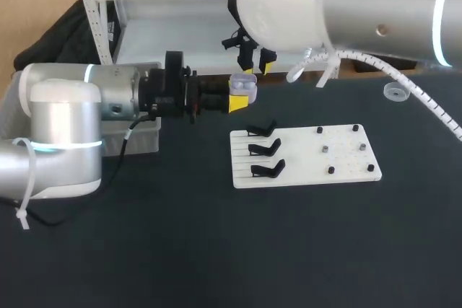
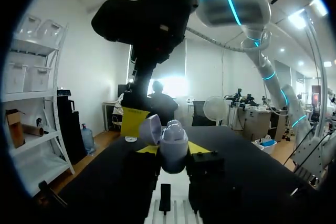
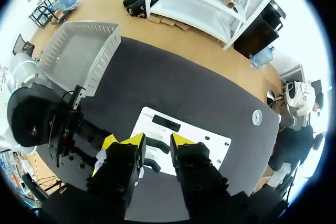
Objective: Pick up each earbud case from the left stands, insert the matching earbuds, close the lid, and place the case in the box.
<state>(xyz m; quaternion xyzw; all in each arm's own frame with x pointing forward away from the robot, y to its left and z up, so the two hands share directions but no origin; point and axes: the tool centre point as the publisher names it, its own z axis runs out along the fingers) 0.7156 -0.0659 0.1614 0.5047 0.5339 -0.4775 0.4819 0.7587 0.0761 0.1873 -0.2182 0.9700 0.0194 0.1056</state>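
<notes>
Nearest, left gripper (image 2: 173,153) clamped on the earbud case (image 2: 173,141) from 2 sides, lid (image 2: 149,128) open upward, probably for access by right gripper (image 1: 257,66) just above, slightly parted, empty.

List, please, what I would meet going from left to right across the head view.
Left arm → earbud case, held in the left gripper → black pegs on the white board → small clear disc.

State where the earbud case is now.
Head view: the earbud case is held in the left gripper, beyond the white board, just under the right gripper.
</notes>
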